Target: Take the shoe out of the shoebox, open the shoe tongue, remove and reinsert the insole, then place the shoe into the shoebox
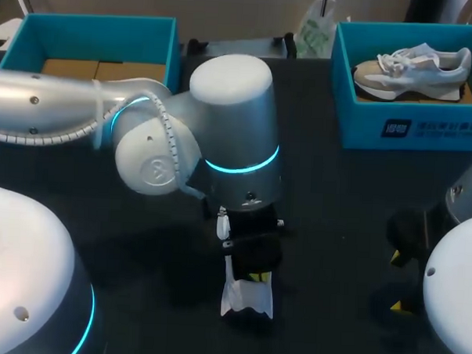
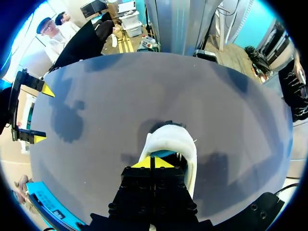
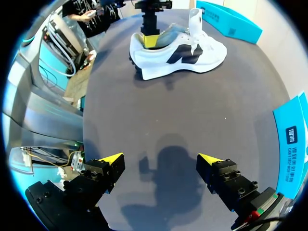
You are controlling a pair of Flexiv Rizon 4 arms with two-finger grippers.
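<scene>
Two robot arms reach over a dark matte table (image 1: 337, 197). Seen from overhead, a white low-top sneaker with a dark side logo (image 1: 246, 301) stands on its sole on the tabletop near 6 o'clock, outside any box. The left gripper (image 1: 256, 277) points straight down into the sneaker's heel opening. Its yellow tips are pressed together inside the collar, just above a teal lining, and it is not possible to tell whether anything is pinched between them. The right gripper (image 1: 399, 282) hovers over bare tabletop at about 4 o'clock, well apart from the sneaker, its fingers spread wide with nothing between them. An open teal cardboard shoebox with a brown floor (image 1: 93, 31) sits at 11 o'clock. A second teal shoebox (image 1: 410, 130) at 1 o'clock holds a grey and white running shoe (image 1: 413, 69).
</scene>
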